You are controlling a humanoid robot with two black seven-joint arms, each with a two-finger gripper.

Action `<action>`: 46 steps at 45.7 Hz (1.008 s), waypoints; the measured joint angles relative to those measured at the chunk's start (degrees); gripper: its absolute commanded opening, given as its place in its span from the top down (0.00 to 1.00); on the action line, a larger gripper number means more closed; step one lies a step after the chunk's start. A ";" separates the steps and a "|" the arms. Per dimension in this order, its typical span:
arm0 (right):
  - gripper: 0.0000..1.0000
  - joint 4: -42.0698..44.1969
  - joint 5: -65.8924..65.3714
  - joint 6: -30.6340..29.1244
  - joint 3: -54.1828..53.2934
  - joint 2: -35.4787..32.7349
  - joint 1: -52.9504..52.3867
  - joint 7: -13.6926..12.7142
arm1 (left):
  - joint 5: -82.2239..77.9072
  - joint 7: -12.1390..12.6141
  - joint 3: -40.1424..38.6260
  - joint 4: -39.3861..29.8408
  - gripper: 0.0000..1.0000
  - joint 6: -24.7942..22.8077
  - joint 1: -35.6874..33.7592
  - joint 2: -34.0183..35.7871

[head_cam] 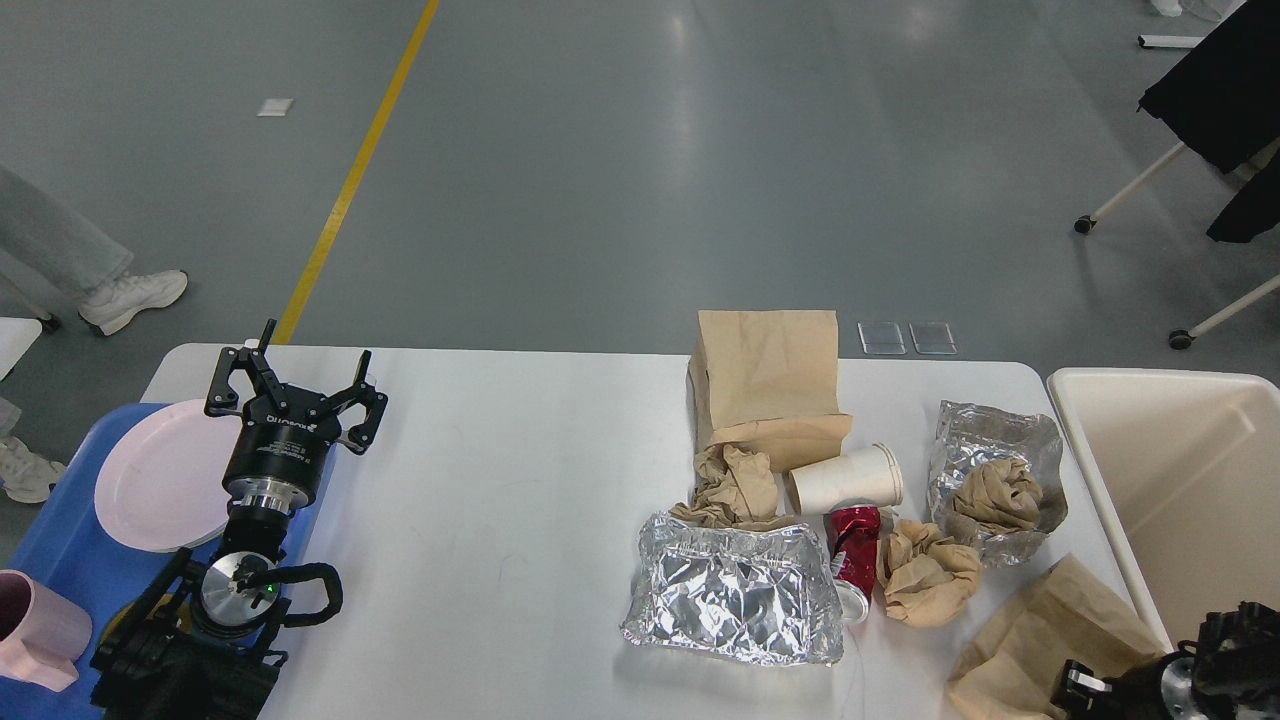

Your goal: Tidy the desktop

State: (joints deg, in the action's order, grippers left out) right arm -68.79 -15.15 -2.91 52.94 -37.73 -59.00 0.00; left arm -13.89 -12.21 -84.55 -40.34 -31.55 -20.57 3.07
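The white desktop (pixel 500 480) holds a heap of litter on its right half. There is a flat brown paper bag (pixel 768 380), crumpled brown paper (pixel 735 480), a white paper cup (pixel 845 480) on its side, a crushed red can (pixel 853 560), a crumpled foil tray (pixel 735 590), a brown paper ball (pixel 928 575) and a foil wrap (pixel 1000 445) with crumpled paper inside. A second brown paper bag (pixel 1050 625) lies at the front right corner. My right gripper (pixel 1078 690) is low at that bag's near edge, dark and partly cut off. My left gripper (pixel 295 385) is open and empty above the table's left end.
A cream plastic bin (pixel 1190 480) stands just off the table's right end. A blue tray (pixel 60 540) at the left holds a pink plate (pixel 160 475) and a pink mug (pixel 35 630). A person's feet and chair legs show on the floor beyond.
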 measured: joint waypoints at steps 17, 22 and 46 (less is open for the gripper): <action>1.00 -0.39 0.95 0.06 -0.21 0.04 0.39 -0.91 | 0.00 0.00 0.00 0.00 0.04 0.00 0.00 -0.01; 1.00 -0.67 0.93 -0.08 -0.19 -0.24 0.07 -1.18 | 0.00 0.00 0.00 0.00 0.04 0.00 0.00 -0.01; 1.00 -13.95 1.11 -9.79 4.82 -15.05 -15.69 -2.63 | 0.00 0.00 0.00 0.00 0.04 0.00 -0.07 0.00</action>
State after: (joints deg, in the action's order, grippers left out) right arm -82.74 -14.04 -12.69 57.76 -52.78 -74.69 -2.64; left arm -13.88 -12.22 -84.55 -40.34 -31.55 -20.64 3.08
